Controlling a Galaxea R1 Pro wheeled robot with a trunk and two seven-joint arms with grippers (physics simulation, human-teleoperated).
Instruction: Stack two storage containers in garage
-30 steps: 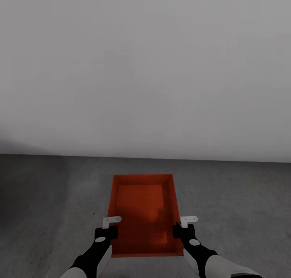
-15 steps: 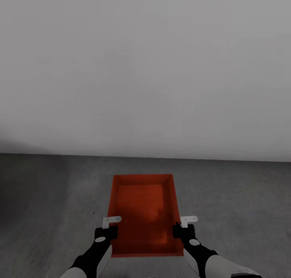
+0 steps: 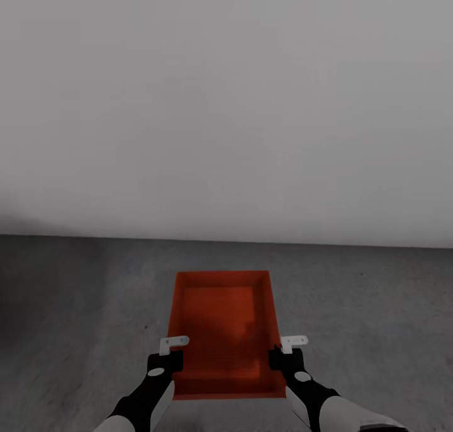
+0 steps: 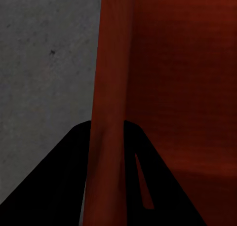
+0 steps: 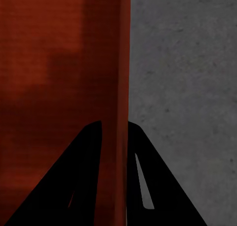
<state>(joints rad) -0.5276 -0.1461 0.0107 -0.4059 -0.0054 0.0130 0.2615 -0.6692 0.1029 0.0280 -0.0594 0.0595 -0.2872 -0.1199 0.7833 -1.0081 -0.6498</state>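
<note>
One red-orange storage container (image 3: 220, 331) is in front of me, lidless and empty, over the grey concrete floor (image 3: 75, 306) of the garage. My left gripper (image 3: 171, 360) is shut on its left wall (image 4: 111, 88), near the corner closest to me. My right gripper (image 3: 275, 358) is shut on the right wall (image 5: 121, 63) in the same way. In each wrist view the thin wall runs between the two dark fingers. I cannot tell whether the container's bottom touches the floor. The second container is out of view.
A plain white wall (image 3: 226, 105) stands ahead, meeting the concrete a little beyond the container's far end. Bare mottled floor (image 5: 187, 88) lies to both sides of the container (image 4: 44, 63).
The line where wall meets floor sits slightly higher in the picture, so the camera has moved a little. The container and both grippers keep the same place relative to me.
</note>
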